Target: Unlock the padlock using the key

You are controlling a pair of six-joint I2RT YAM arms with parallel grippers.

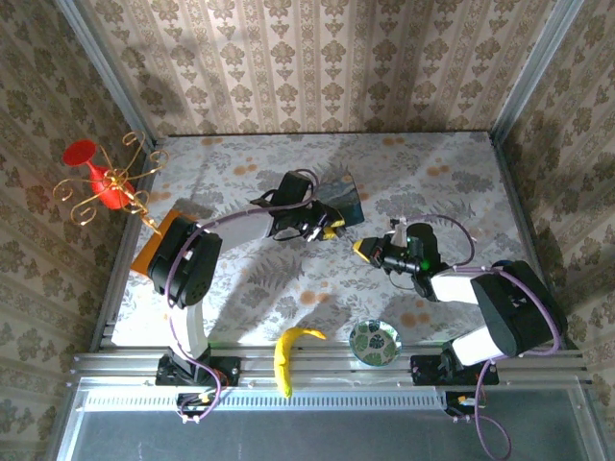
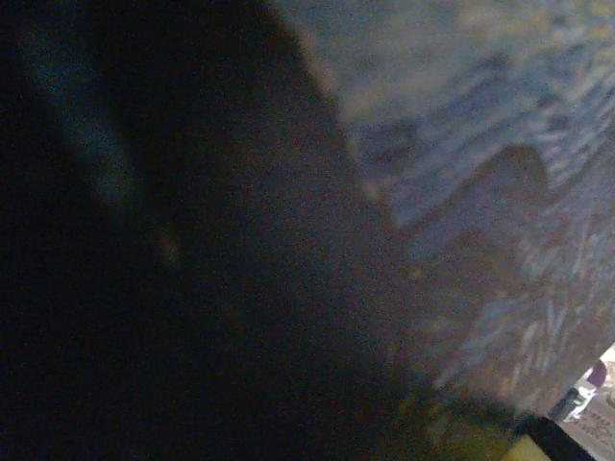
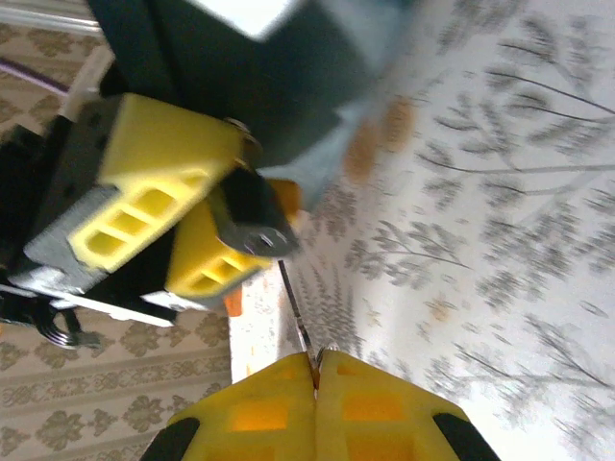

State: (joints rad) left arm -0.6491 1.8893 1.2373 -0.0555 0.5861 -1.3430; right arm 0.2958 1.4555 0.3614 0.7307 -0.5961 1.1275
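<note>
Over the table (image 1: pixel 442 182), top view: left gripper (image 1: pixel 330 230) sits at the blue box (image 1: pixel 340 194), right gripper (image 1: pixel 365 251) near it. Left wrist view: box (image 2: pixel 500 144) surface, close and blurred. Right wrist view: left gripper clamps the padlock (image 3: pixel 252 219) between yellow fingers (image 3: pixel 144 192); right gripper (image 3: pixel 317 375), fingers together, pinches the key (image 3: pixel 293 307), whose shaft reaches the padlock.

Floral table (image 1: pixel 432 182), blue box (image 1: pixel 342 196), banana (image 1: pixel 282 357), bowl (image 1: pixel 373 342)

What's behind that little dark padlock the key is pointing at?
The left end effector clamps the padlock; the blue box sits just behind. The end effector's yellow fingers cover the shackle, so what it hooks onto can't be seen.
</note>
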